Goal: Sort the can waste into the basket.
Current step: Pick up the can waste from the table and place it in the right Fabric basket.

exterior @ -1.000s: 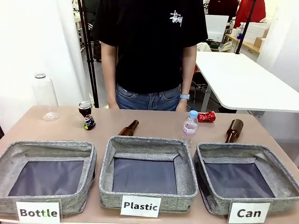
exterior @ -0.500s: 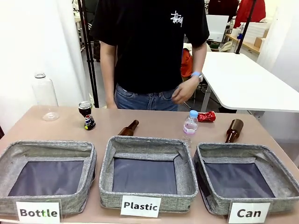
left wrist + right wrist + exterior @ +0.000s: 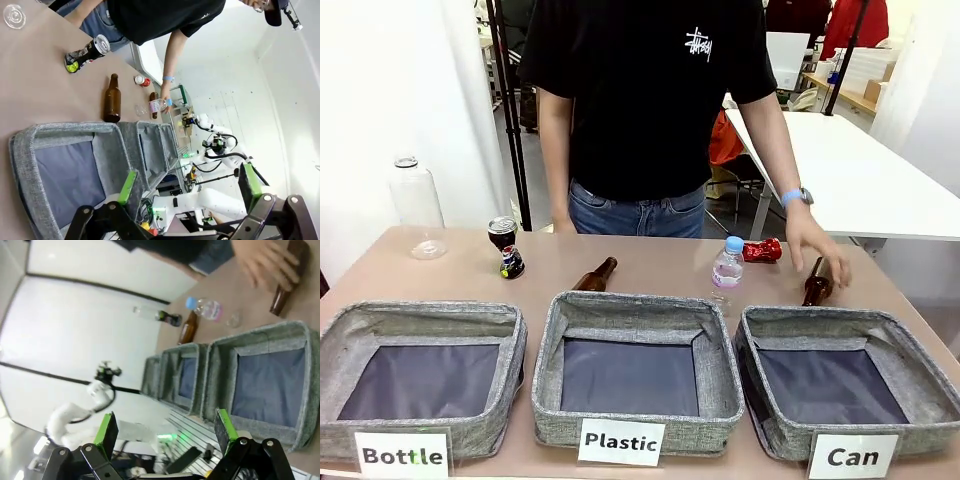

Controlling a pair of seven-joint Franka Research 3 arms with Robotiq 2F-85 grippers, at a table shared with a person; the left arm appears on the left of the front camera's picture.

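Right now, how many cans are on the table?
2. Red can lying at far right, behind the Can basket; dark can at far left, behind the Bottle basket. None seem hidden.

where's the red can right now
Front view: the red can lies near the far edge of the table, right of centre, just right of the clear plastic bottle.

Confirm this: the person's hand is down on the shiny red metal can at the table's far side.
No: the person's hand is down on the brown glass bottle at the table's far side, not the shiny red metal can; the front view shows it.
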